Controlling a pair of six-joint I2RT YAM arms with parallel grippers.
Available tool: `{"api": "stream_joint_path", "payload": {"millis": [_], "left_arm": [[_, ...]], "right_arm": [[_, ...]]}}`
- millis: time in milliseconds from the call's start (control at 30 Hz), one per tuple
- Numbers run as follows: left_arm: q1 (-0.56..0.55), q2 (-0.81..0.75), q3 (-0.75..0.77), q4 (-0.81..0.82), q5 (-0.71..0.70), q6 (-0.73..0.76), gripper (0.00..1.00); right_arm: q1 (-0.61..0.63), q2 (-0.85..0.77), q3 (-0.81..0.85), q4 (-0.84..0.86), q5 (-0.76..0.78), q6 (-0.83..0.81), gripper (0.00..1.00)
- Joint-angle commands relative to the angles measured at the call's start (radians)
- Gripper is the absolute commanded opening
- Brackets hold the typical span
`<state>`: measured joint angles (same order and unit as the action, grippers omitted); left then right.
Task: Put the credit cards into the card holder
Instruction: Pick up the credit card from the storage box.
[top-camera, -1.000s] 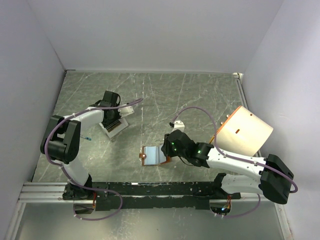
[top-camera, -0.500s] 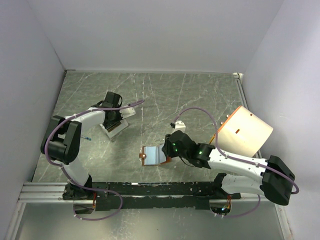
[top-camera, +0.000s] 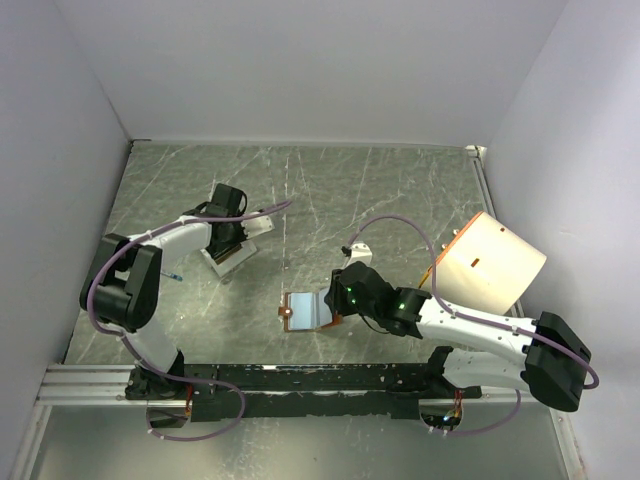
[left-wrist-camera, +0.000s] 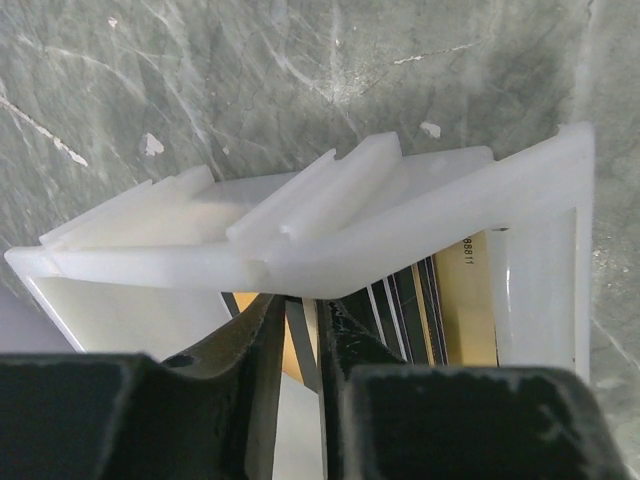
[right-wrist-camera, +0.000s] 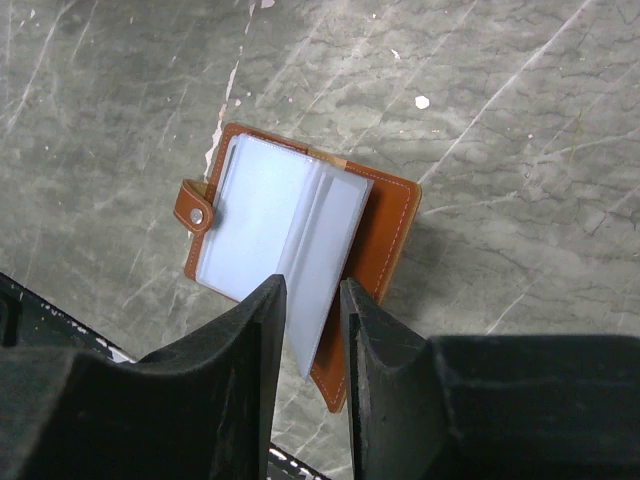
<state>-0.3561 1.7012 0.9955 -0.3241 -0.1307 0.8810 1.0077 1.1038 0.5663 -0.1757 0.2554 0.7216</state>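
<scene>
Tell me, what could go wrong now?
The left gripper reaches among tightly packed gold and dark credit cards in the white plastic tray; it might grab two or drag the tray. The right gripper is part open over the brown leather card holder; it may slip shut.

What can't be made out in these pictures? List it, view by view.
- Left wrist: the number of credit cards in the white tray; its wall and the left jaws cover most.
- Left wrist: whether the left jaws grip a card; unclear between them.
- Top: the cards; too small to see.
- Right wrist: the near corner of the card holder, behind the right jaws.
</scene>
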Motion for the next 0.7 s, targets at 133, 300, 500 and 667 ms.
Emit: {"api": "stream_joint_path", "payload": {"millis": [133, 300, 500, 667], "left_arm": [[-0.012, -0.053, -0.003, -0.055, -0.017, -0.027, 0.17], [-0.014, -0.106, 0.004, -0.052, -0.043, -0.056, 0.07], [-0.018, -0.186, 0.033, -0.057, -0.081, -0.125, 0.07], [-0.018, -0.235, 0.071, -0.089, -0.101, -0.215, 0.07]], "right_arm": [[0.004, -0.016, -0.007, 0.018, 0.018, 0.008, 0.29], [0.004, 0.000, -0.007, 0.023, 0.018, 0.006, 0.29], [0.004, 0.022, -0.007, 0.026, 0.018, 0.009, 0.29], [0.002, 0.046, 0.008, 0.022, 0.019, 0.005, 0.29]]}}
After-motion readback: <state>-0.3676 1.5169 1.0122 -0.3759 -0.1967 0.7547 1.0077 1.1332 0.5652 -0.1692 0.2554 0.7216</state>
